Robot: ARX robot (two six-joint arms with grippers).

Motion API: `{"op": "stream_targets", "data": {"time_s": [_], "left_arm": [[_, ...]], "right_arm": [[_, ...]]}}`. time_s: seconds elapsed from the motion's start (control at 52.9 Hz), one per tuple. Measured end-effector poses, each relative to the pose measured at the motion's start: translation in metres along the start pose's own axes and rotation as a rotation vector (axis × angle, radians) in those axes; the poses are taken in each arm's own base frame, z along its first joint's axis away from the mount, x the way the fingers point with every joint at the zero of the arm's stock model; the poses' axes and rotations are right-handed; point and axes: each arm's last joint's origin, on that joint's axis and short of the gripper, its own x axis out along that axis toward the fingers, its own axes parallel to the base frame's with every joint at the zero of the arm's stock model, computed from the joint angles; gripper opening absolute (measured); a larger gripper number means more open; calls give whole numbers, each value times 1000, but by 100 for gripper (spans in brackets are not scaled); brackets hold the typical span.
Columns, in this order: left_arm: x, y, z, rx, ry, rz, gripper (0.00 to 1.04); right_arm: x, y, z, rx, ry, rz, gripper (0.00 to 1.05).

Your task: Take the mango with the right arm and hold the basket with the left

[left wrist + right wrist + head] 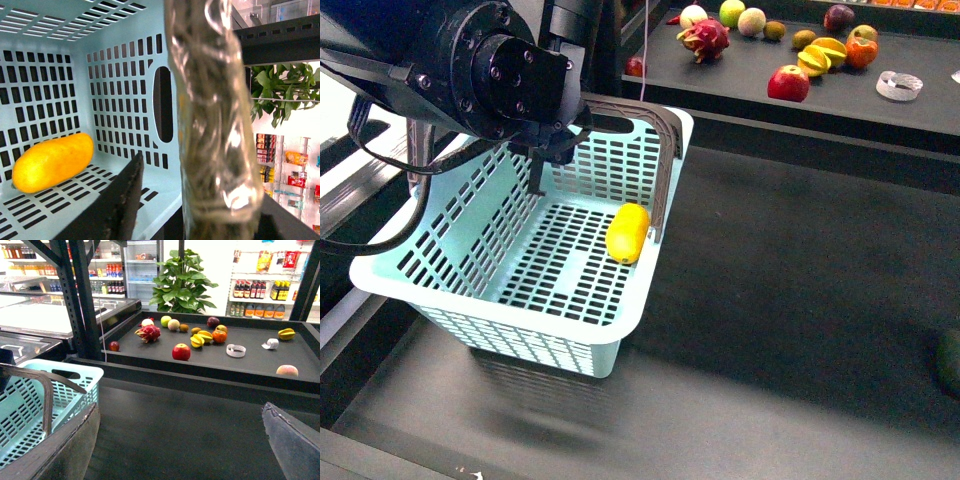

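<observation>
The yellow-orange mango (628, 232) lies on the slotted floor of the pale turquoise basket (510, 315), near its right wall. It also shows in the left wrist view (52, 161). My left gripper (555, 150) hangs over the basket's far rim, open, with the tape-wrapped handle (215, 125) standing between its fingers (122, 200), not clamped. My right gripper (182, 450) is open and empty over the dark counter, right of the basket (30, 405); it is out of the front view.
A dark shelf (740, 80) behind holds a red apple (788, 83), dragon fruit (706, 39), yellow fruit slices (823, 55) and several other fruits. A dark round object (948, 360) sits at the counter's right edge. Black shelf posts (80, 300) stand behind the basket.
</observation>
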Motion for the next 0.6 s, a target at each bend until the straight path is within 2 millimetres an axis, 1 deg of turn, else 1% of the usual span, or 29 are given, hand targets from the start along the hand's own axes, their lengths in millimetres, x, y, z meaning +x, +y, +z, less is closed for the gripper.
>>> {"op": "stream_targets", "data": {"time_s": [0.038, 0.113, 0.132, 0.208, 0.246, 0.283, 0.302, 0.34, 0.378, 0.397, 0.453, 0.51, 0.605], "left_arm": [[-2, 1, 0, 5, 1, 2, 51], [-10, 2, 4, 26, 7, 12, 65], [-12, 2, 5, 28, 5, 9, 67], [-29, -4, 16, 50, -12, -13, 82], [-42, -10, 24, 63, -22, -36, 91], [-53, -15, 30, 77, -35, -53, 97], [-59, -17, 33, 82, -41, -62, 98], [-70, -20, 41, 96, -65, -83, 96], [-83, -18, 51, 126, -105, -90, 96], [-85, -17, 53, 133, -112, -90, 96], [-98, -8, 66, 169, -140, -89, 97], [-109, 5, 82, 205, -176, -64, 97], [-124, 26, 114, 249, -272, -33, 97]], "right_arm": [[0, 0, 0, 0, 0, 0, 97], [0, 0, 0, 0, 0, 0, 97], [0, 0, 0, 0, 0, 0, 97], [0, 0, 0, 0, 0, 0, 97], [0, 0, 0, 0, 0, 0, 97], [0, 0, 0, 0, 0, 0, 97], [0, 0, 0, 0, 0, 0, 97], [0, 0, 0, 0, 0, 0, 97], [0, 0, 0, 0, 0, 0, 97], [0, 0, 0, 0, 0, 0, 97], [0, 0, 0, 0, 0, 0, 97], [0, 0, 0, 0, 0, 0, 97], [0, 0, 0, 0, 0, 0, 97]]}}
